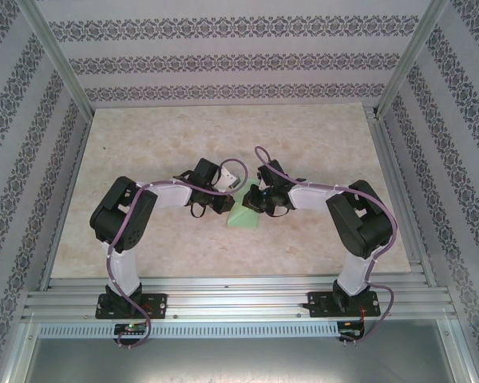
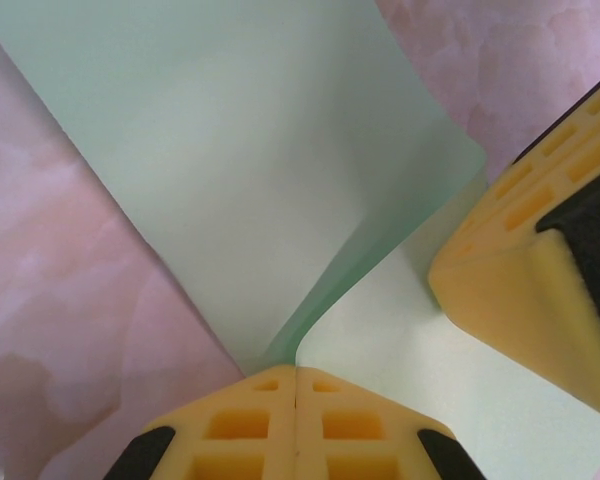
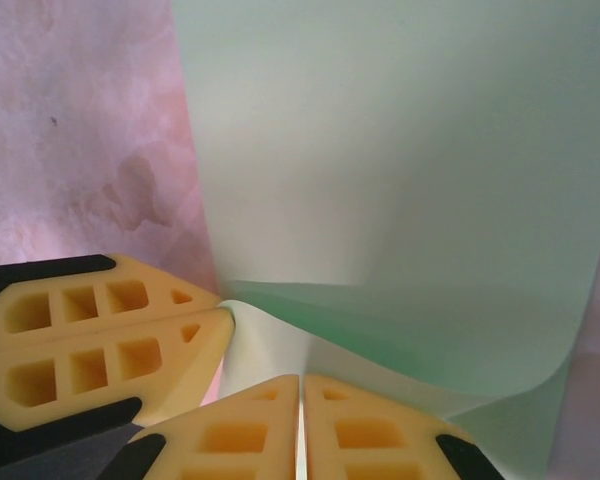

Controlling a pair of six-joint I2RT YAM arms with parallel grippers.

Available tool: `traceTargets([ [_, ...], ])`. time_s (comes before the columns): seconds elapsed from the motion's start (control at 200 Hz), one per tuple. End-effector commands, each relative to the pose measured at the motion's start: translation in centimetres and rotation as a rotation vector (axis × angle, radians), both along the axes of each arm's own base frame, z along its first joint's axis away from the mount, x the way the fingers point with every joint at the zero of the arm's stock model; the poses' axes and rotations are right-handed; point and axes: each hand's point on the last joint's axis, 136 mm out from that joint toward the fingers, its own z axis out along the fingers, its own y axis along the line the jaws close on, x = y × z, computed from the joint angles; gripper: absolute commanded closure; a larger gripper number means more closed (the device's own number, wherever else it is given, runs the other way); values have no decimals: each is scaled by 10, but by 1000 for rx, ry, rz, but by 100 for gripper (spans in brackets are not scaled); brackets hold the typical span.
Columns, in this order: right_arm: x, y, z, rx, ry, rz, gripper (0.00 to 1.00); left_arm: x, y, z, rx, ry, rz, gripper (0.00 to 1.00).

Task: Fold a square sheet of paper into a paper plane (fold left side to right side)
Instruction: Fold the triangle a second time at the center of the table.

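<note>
The square sheet of paper (image 1: 244,219), light green, lies mid-table between both grippers. It is bent over on itself, an upper layer (image 2: 250,180) curling above a lower layer (image 2: 410,380). My left gripper (image 2: 296,372) is shut, and the sheet's fold edge runs into its yellow tips. My right gripper (image 3: 301,380) is shut on the lower layer's edge, the sheet (image 3: 400,180) arching above it. The left fingers (image 3: 120,340) pinch a corner right beside the right gripper. In the top view the left gripper (image 1: 226,204) and right gripper (image 1: 251,201) almost touch. The paper plane is still in the making.
The beige marbled tabletop (image 1: 184,144) stretches around the paper. Patterned walls and aluminium posts (image 1: 56,64) close in the sides and back. A metal rail (image 1: 239,297) runs along the near edge by the arm bases.
</note>
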Motion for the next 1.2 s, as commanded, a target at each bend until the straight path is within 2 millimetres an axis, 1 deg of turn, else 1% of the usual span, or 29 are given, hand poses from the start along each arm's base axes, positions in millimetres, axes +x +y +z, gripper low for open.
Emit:
traceTargets([
  [0.0,-1,-1,-7,-40,-1,13,90,3,-8,2,-26,-15,-13,95],
  [0.37,-4,-4,-14,-59,13,16,90,5,-10,3,-24,-14,-13,95],
  [0.814,-14,-16,-33,-138,58,26,89,7,-9,3,-13,-16,-11,95],
  [0.884,-16,-18,-35,-147,63,26,89,7,-9,8,-19,-22,-7,92],
  [0.944,-18,-20,-38,-155,69,25,90,7,-8,17,-29,-35,-3,89],
  [1.094,-22,-25,-43,-173,77,18,89,8,-3,53,-79,-80,26,78],
  [1.199,-21,-25,-43,-172,72,17,89,-2,0,78,-122,-93,36,76],
])
